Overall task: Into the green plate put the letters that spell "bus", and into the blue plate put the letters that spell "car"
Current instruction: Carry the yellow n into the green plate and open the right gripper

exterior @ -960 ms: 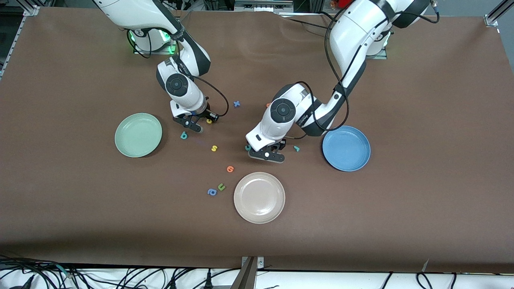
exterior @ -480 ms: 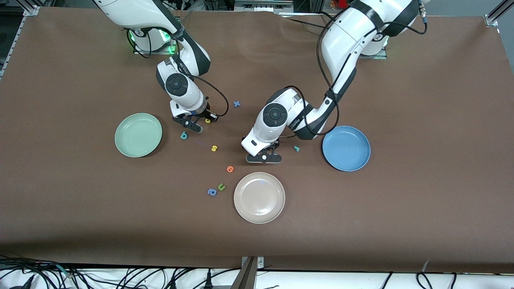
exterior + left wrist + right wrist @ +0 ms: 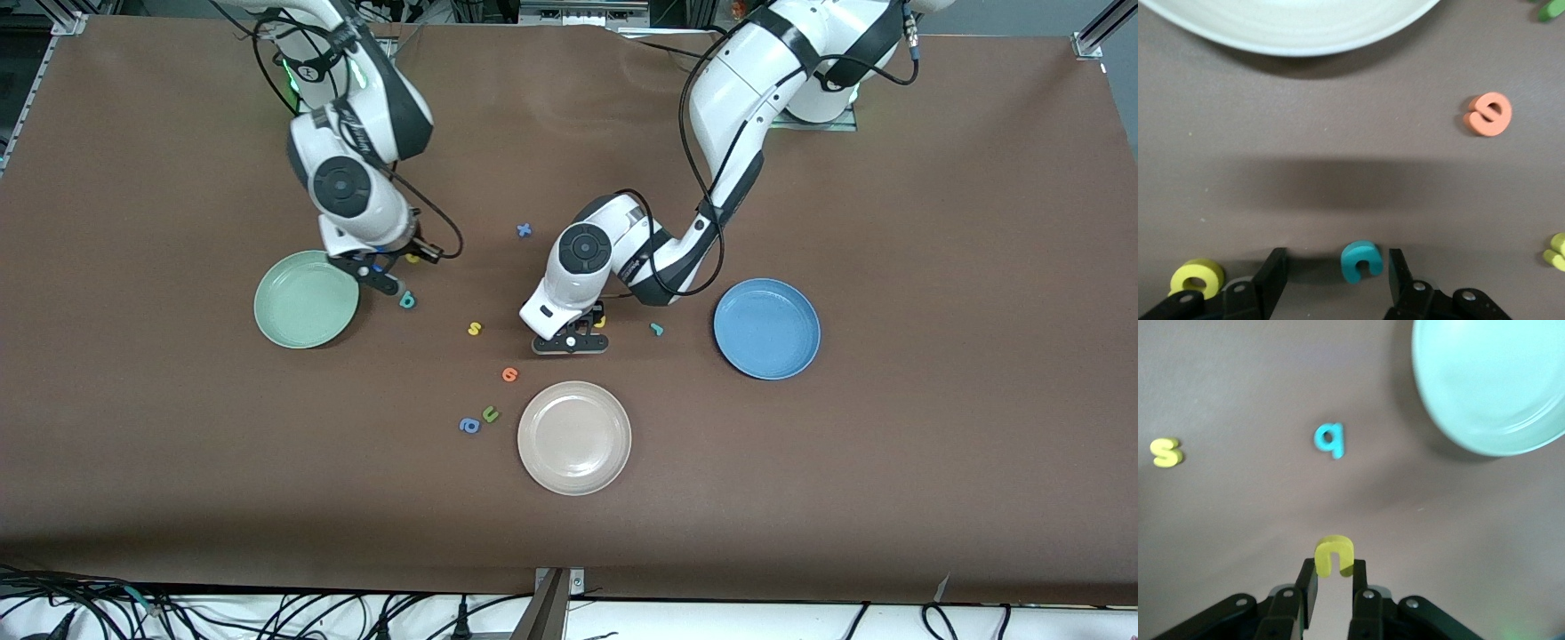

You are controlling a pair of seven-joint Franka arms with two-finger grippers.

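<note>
My right gripper (image 3: 1333, 570) is shut on the yellow u (image 3: 1333, 555) and holds it above the table beside the green plate's (image 3: 307, 298) rim, near the teal b (image 3: 407, 300). In the front view that gripper (image 3: 409, 260) shows the u (image 3: 412, 259) at its tip. The yellow s (image 3: 475, 329) lies on the cloth. My left gripper (image 3: 1337, 261) is low and open, with the teal c (image 3: 1361, 260) between its fingers, close to one of them. The yellow a (image 3: 1197, 277) lies just outside them. The teal r (image 3: 657, 329) lies beside the blue plate (image 3: 766, 329).
A beige plate (image 3: 574, 437) sits nearer the camera than the left gripper. An orange letter (image 3: 509, 374), a green u (image 3: 490, 413) and a blue a (image 3: 469, 426) lie beside it. A small blue x (image 3: 524, 230) lies between the two arms.
My right gripper shut on the yellow u and carried it toward the green plate. My left gripper shifted toward the right arm's end, over the teal c, and its fingers narrowed.
</note>
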